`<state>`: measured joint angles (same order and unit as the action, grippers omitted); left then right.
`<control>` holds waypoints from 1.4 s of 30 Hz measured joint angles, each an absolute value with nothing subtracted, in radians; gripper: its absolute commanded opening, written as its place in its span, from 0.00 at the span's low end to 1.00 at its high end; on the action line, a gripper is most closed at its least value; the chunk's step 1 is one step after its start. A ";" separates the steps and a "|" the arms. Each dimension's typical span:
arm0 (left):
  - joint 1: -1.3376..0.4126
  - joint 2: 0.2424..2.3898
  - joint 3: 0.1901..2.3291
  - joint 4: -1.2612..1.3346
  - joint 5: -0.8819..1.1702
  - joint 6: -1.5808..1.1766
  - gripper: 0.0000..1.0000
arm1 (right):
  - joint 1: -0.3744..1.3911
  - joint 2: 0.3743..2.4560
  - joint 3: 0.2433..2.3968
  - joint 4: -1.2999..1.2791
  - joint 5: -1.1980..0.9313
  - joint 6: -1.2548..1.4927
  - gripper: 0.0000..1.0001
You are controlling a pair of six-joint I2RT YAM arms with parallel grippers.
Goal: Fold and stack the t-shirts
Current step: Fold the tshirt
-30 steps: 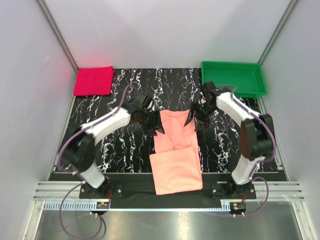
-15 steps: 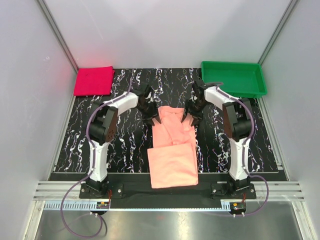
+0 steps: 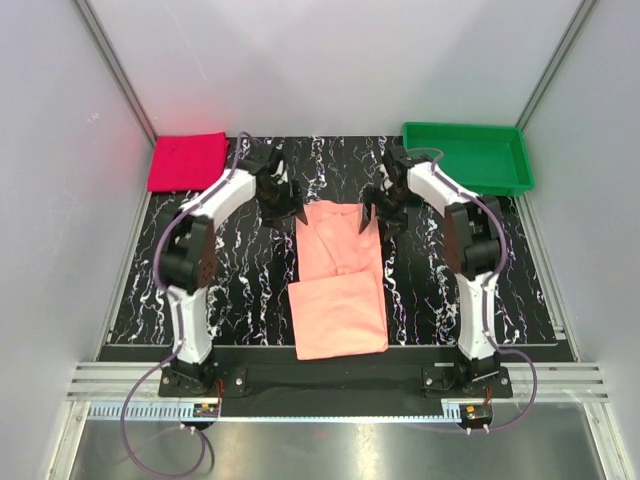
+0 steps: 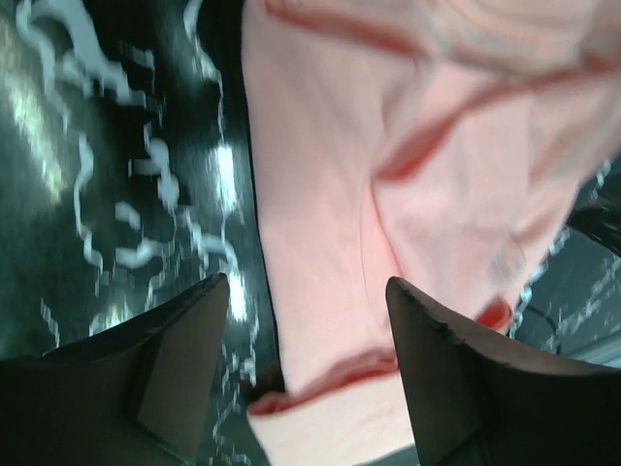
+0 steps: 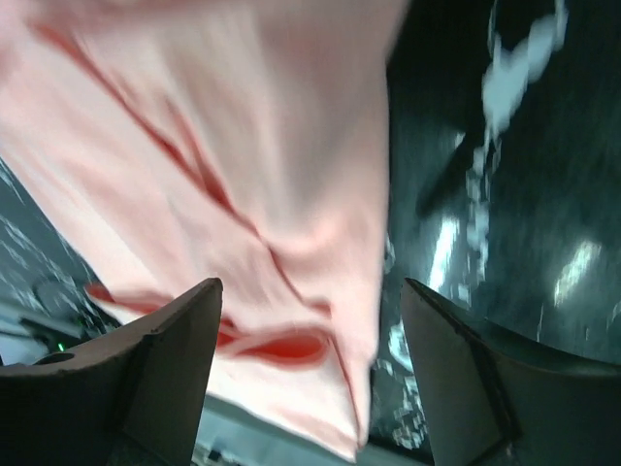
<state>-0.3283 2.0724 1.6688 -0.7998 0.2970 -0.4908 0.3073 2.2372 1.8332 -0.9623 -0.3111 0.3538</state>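
The salmon-peach t-shirt (image 3: 335,280) lies part-folded on the black marbled table (image 3: 230,270), its near half a flat rectangle. My left gripper (image 3: 287,212) hovers open at the shirt's far left corner. In the left wrist view the shirt (image 4: 330,184) and its hem pass under the open left gripper (image 4: 306,325), untouched by the fingers (image 4: 179,369). My right gripper (image 3: 377,213) is open at the far right corner. There the shirt (image 5: 233,165) lies loose below the right gripper (image 5: 310,320). The magenta-red t-shirt (image 3: 187,160) sits folded at the far left corner.
A green plastic tray (image 3: 470,157) stands at the far right corner of the table. White walls with metal posts close in the table on three sides. Both arm bases are bolted along the near edge.
Both arms have stretched toward the far side, drawing the salmon shirt away from the near edge. Both pairs of jaws have widened and let go of the shirt's far corners.
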 measured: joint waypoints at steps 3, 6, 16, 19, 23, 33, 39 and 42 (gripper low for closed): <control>-0.332 1.903 1.554 -0.801 0.295 -0.484 0.63 | 0.308 2.112 1.660 -0.959 -0.334 0.321 0.71; -0.337 1.717 1.393 -0.770 0.313 -0.484 0.53 | 0.313 2.007 1.528 -0.954 -0.368 0.305 0.67; -0.395 1.622 0.982 -0.706 0.359 -0.529 0.56 | 0.395 1.927 1.349 -0.857 -0.463 0.290 0.66; -0.429 1.622 0.954 -0.665 0.362 -0.543 0.56 | 0.396 1.928 1.338 -0.845 -0.466 0.278 0.64; -0.434 1.622 0.926 -0.624 0.362 -0.564 0.54 | 0.396 1.934 1.336 -0.829 -0.467 0.263 0.61; -0.433 1.674 0.929 -0.580 0.361 -0.586 0.50 | 0.396 1.965 1.336 -0.823 -0.474 0.249 0.58; -0.433 1.690 0.935 -0.562 0.369 -0.603 0.40 | 0.397 1.965 1.329 -0.820 -0.492 0.242 0.47; -0.433 1.691 0.935 -0.553 0.367 -0.605 0.31 | 0.398 1.965 1.328 -0.816 -0.503 0.242 0.38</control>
<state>-0.4328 1.6909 0.9348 -0.5526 0.3668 -0.6048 0.3977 1.9648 1.3285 -0.8158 -0.5030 0.2417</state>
